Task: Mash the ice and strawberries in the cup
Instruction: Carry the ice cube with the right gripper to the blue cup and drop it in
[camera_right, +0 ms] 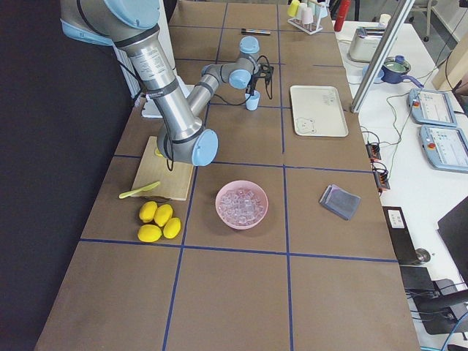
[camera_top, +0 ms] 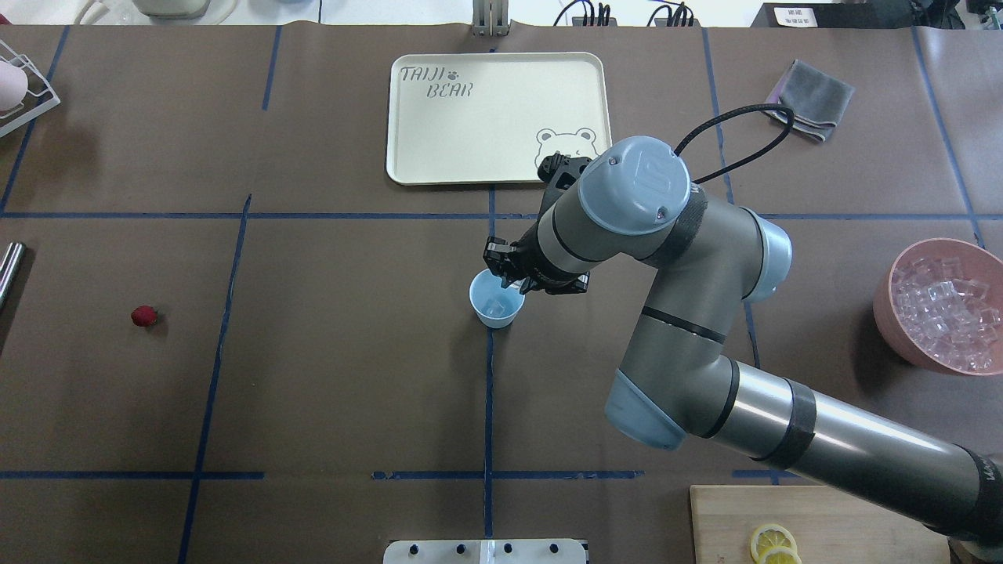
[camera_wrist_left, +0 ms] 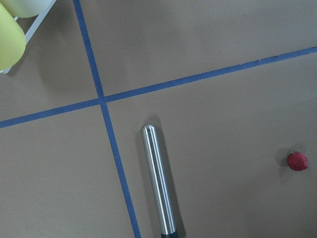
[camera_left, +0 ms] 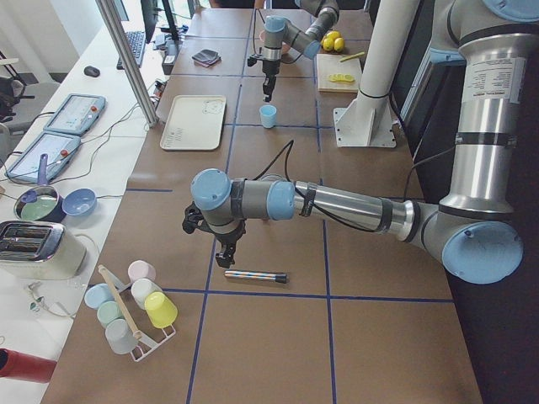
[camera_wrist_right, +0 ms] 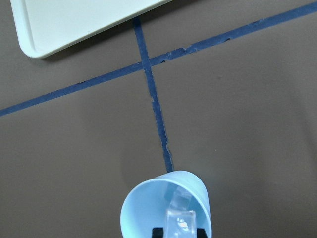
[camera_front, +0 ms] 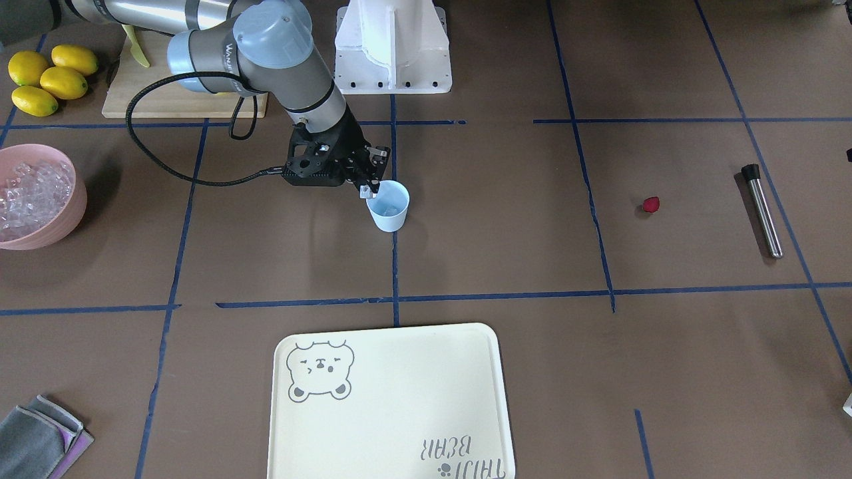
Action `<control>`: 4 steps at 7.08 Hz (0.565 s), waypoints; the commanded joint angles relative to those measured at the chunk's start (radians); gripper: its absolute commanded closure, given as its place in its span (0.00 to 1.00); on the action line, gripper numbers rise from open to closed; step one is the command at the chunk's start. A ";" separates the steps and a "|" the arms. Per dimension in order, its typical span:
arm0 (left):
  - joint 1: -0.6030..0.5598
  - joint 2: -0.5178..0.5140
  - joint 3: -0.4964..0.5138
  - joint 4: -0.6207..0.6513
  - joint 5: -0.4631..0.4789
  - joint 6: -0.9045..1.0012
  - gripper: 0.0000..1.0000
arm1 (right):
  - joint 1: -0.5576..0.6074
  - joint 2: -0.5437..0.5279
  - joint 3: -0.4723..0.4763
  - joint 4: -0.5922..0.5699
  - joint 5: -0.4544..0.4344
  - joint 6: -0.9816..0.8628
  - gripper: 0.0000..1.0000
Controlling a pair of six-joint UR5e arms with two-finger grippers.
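The light-blue cup stands at the table's middle, also in the overhead view. My right gripper hangs just over its rim, shut on a clear ice cube held above the cup's mouth. Some ice seems to lie inside the cup. The red strawberry lies alone on the table on my left side, also in the left wrist view. My left gripper hovers above a steel muddler; it is open.
A pink bowl full of ice cubes stands on my right. Lemons and a cutting board are near the robot's base. A cream tray lies across the table. A cup rack stands at my far left.
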 commanded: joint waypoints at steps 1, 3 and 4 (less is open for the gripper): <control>0.000 0.000 -0.003 0.000 0.000 0.000 0.00 | -0.021 0.008 -0.010 -0.001 -0.009 0.002 0.52; 0.000 0.000 -0.003 0.000 0.000 0.000 0.00 | -0.024 0.008 -0.010 -0.001 -0.009 0.004 0.21; 0.000 0.000 -0.003 0.000 0.000 0.000 0.00 | -0.024 0.010 -0.010 -0.001 -0.007 0.007 0.21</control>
